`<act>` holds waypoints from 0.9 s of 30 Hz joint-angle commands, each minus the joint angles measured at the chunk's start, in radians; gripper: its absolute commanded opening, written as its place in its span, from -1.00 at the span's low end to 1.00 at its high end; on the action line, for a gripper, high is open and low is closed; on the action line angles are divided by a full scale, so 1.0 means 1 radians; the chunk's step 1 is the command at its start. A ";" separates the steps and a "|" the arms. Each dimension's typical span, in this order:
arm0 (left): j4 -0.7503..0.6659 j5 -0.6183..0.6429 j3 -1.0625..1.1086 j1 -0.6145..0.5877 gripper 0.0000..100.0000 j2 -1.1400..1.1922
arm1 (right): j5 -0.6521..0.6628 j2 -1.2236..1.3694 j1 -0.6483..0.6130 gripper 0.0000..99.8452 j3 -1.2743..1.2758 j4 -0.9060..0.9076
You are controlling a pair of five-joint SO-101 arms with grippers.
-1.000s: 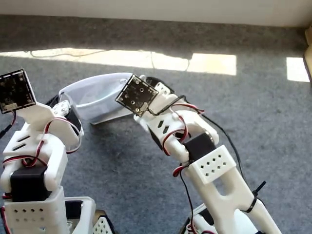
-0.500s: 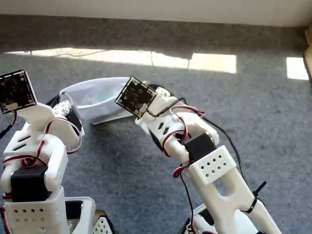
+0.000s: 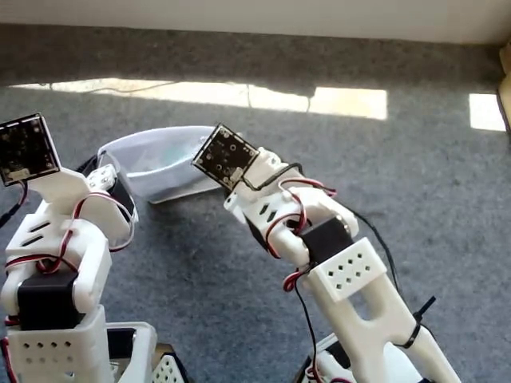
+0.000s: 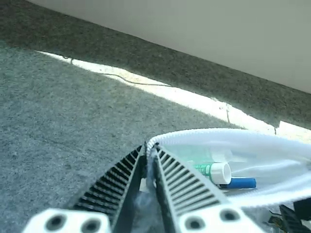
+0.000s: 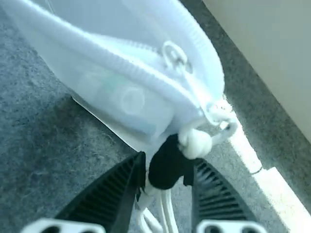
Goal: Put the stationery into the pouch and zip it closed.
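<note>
A translucent white pouch (image 3: pixel 156 163) lies on the grey carpet between the two arms, its mouth open. My left gripper (image 4: pixel 149 148) is shut on the pouch's rim (image 4: pixel 204 133) at one end. Inside I see a green-labelled tube with a white cap (image 4: pixel 214 171) and a blue pen (image 4: pixel 240 183). At the other end my right gripper (image 5: pixel 165 162) is shut on the black zipper pull (image 5: pixel 167 170), which hangs on a white cord with a white bead (image 5: pixel 194 143). The zipper's metal ring (image 5: pixel 175 56) sits on the teeth just beyond it.
Grey carpet (image 3: pixel 415 159) spreads to the right of the arms. A pale wall (image 3: pixel 255 16) runs along the back, with bright sunlit strips (image 3: pixel 343 102) and a thin cable (image 3: pixel 80 88) on the floor before it.
The right arm's wrist has shifted slightly to the right, and the pouch's upper rim has sunk a little. The left arm has stayed still.
</note>
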 commanded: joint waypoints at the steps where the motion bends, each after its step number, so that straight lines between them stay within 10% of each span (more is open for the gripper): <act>1: 0.006 -0.006 0.013 0.012 -0.99 0.004 | -0.015 -0.064 0.016 -0.69 -0.030 0.005; 27: 0.009 -0.006 0.013 0.010 -0.99 0.004 | -0.071 -0.058 0.021 -0.82 -0.022 -0.116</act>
